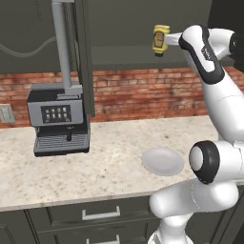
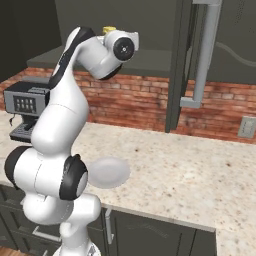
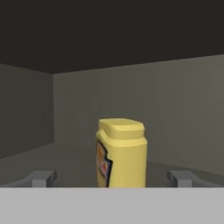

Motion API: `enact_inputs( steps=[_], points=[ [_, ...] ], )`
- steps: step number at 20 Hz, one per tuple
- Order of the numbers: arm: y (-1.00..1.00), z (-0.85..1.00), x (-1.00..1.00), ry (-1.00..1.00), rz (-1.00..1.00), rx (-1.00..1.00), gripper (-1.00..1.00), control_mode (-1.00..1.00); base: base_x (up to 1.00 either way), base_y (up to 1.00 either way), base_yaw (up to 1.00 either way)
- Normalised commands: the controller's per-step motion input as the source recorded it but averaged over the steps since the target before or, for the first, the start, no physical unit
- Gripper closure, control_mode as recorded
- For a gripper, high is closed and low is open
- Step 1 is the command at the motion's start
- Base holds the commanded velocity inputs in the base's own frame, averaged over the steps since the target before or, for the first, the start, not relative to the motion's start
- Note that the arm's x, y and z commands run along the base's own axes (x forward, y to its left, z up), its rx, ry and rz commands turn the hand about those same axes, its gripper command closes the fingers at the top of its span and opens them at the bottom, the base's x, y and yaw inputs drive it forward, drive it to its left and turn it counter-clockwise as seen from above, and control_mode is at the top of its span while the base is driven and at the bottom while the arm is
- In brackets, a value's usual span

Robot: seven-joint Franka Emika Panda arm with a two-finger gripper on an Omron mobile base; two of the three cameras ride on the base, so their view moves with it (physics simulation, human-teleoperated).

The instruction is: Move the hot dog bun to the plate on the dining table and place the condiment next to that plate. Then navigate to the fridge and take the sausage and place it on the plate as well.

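Observation:
The condiment [image 3: 121,153], a yellow squeeze bottle with a dark label, stands upright on the floor of a dark upper cabinet. It shows high up in the left base view [image 1: 160,40], and its yellow top peeks over the wrist in the right base view [image 2: 108,30]. My gripper [image 3: 113,178] is raised to it and open. One fingertip [image 3: 41,178] is to the bottle's left and the other to its right, both clear of it. The hot dog bun, the plate, the dining table, the fridge and the sausage are out of view.
A small plain white plate [image 1: 162,160] lies on the speckled stone counter [image 1: 105,171] below the arm. A coffee machine [image 1: 59,119] stands at the left. The open cabinet door [image 1: 83,57] hangs edge-on above the counter. A brick wall runs behind.

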Motion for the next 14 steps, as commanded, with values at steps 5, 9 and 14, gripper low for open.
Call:
enact_inputs(
  steps=[5,9,14],
  points=[
    [0.04,0.00,0.17,0.00,0.00,0.00,-1.00,-1.00,0.00,0.00,0.00],
    [0.00,0.00,0.15,0.00,0.02,0.00,-1.00,-1.00,0.00,0.00,0.00],
    [0.00,-0.05,0.18,0.00,0.02,0.00,-1.00,-1.00,0.00,0.00,0.00]
  ],
)
